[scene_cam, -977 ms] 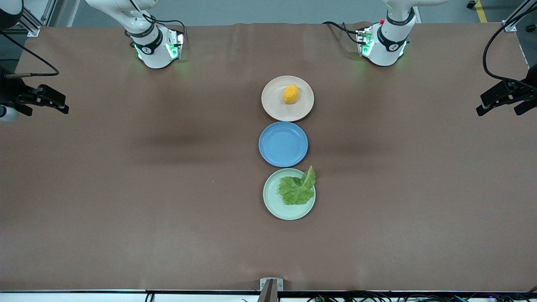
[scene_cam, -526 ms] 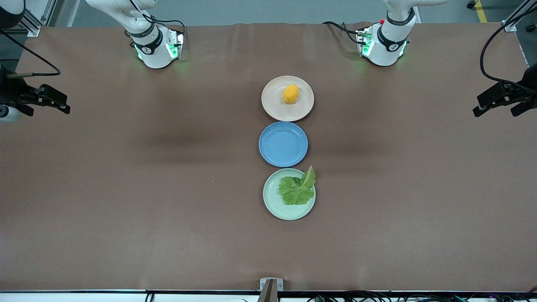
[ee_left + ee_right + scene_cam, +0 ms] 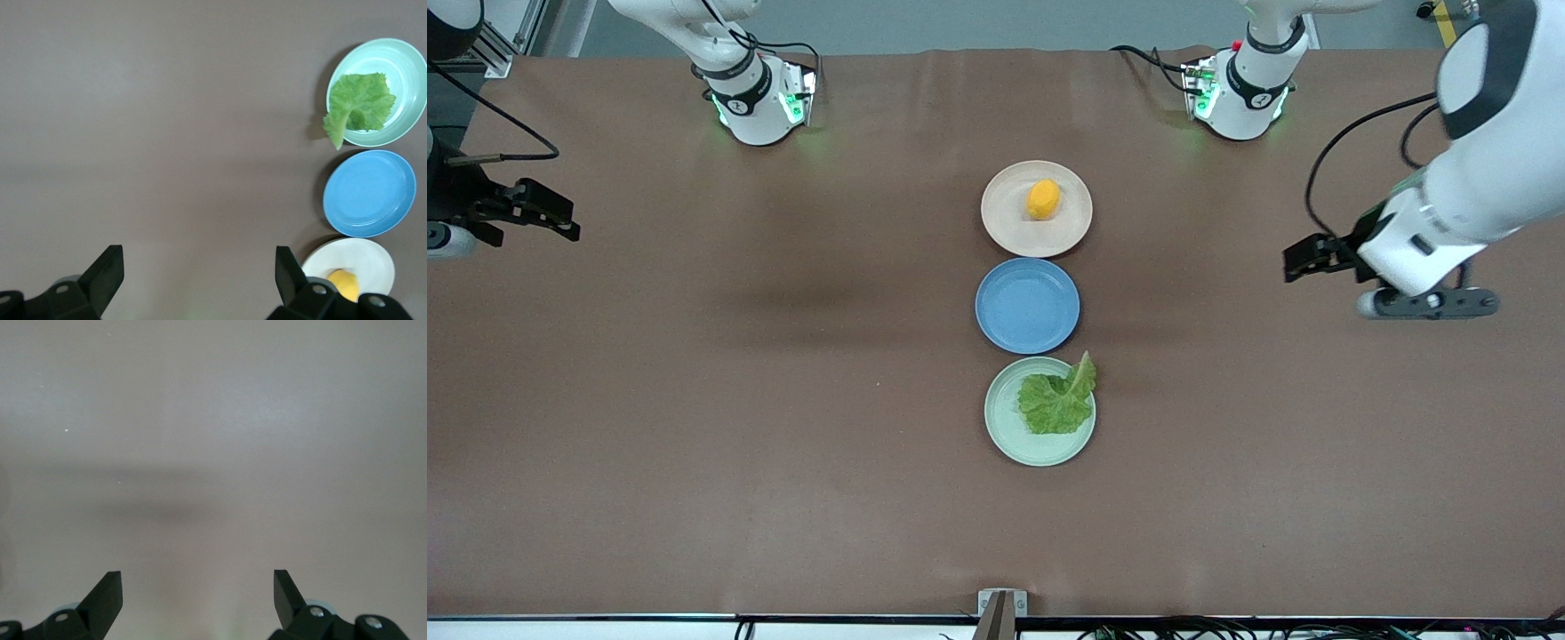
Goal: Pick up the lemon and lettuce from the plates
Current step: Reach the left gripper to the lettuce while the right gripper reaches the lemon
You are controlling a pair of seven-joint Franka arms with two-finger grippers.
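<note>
My left gripper [image 3: 1303, 262] hangs over bare table toward the left arm's end, its jaws spread wide and holding nothing, while my right gripper [image 3: 560, 224] waits over the right arm's end of the table, equally wide and empty. The lemon [image 3: 1043, 198] sits on the beige-pink plate [image 3: 1000, 222], nearest my bases. The lettuce [image 3: 1056, 402] lies on the mint green plate [image 3: 1005, 427], nearest the front camera, its stem end poking over the rim. A blue plate [image 3: 1027, 306] lies between them.
</note>
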